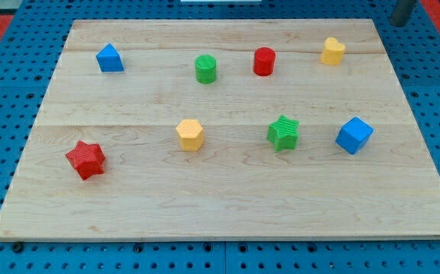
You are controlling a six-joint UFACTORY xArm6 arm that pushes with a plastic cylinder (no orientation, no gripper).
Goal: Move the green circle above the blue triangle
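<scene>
The green circle (205, 68) is a short green cylinder near the view's top, left of centre. The blue triangle (110, 58) sits at the view's top left, well to the left of the green circle and slightly higher. My tip (397, 23) shows at the view's top right corner, just beyond the board's edge, far to the right of both blocks and touching neither.
A red cylinder (263, 61) stands right of the green circle and a yellow block (332, 51) further right. Lower on the wooden board (227, 205) are a red star (86, 159), a yellow hexagon (190, 135), a green star (283, 132) and a blue cube (354, 135).
</scene>
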